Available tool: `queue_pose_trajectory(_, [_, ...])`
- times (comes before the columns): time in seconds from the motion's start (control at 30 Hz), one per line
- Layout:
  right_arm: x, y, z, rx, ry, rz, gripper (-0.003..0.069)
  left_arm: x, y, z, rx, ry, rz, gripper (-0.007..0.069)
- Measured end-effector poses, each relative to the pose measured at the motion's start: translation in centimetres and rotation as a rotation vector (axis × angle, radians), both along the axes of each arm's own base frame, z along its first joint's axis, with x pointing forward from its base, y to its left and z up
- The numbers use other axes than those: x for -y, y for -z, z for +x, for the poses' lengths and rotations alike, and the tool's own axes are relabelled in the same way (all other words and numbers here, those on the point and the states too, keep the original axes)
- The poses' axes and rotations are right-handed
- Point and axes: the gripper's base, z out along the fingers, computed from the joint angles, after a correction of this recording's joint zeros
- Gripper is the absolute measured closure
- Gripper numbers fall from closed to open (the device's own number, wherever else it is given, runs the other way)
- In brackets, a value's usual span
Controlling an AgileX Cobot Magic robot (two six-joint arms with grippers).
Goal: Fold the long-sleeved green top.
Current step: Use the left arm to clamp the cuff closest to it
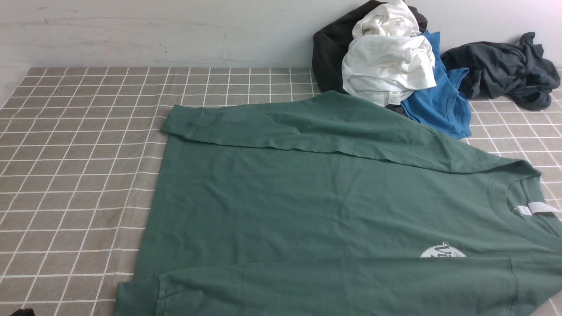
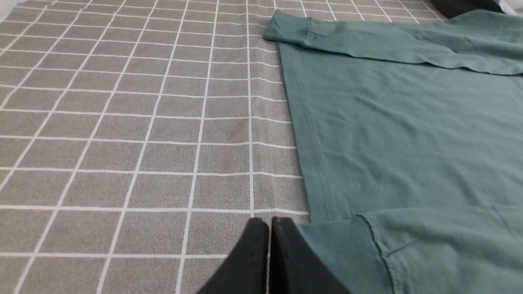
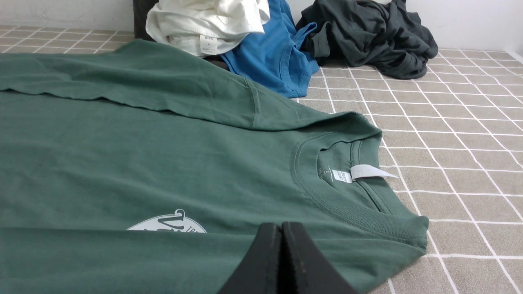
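the cloth-covered tabletop (image 1: 79,175) carries the green long-sleeved top (image 1: 307,197) spread flat, with a heap of white, black and blue clothes (image 1: 386,70) and a charcoal garment (image 1: 500,70) behind it.

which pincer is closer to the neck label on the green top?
Right. The right pincer is shut at the collar end of the green long-sleeved top, the white neck label just beyond it. The left pincer is shut beside a sleeve cuff at the hem end.

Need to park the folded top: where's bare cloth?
Widest: tablecloth left of the green long-sleeved top, back to the wall. Smaller: between its collar and the charcoal garment. Crowded: the far-right clothes pile.
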Motion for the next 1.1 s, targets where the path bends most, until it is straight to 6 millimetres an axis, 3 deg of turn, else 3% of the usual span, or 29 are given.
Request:
queue_pose_trajectory(0.5, [0.0,0.0,0.0,0.000,0.000,0.000,0.0673,0.0,-0.1,0.0,0.011,-0.001,0.003,0.0632])
queue_pose_trajectory(0.73, [0.0,-0.1,0.0,0.019,0.000,-0.009,0.0673,-0.3,-1.1,0.3,0.143,-0.022,0.067,0.0632])
queue_pose_trajectory(0.83, [0.0,-0.8,0.2,0.114,-0.001,-0.010,0.0673,-0.5,-2.2,0.5,0.271,-0.036,0.105,0.0632])
queue_pose_trajectory(1.07, [-0.1,-6.0,-0.8,0.697,-0.032,0.132,0.0673,-0.7,-5.3,0.1,0.601,-0.074,0.009,0.0632])
queue_pose_trajectory(1.1, [-0.1,-6.1,-0.9,0.713,-0.034,0.139,0.0673,-0.7,-5.3,0.1,0.611,-0.075,0.006,0.0632])
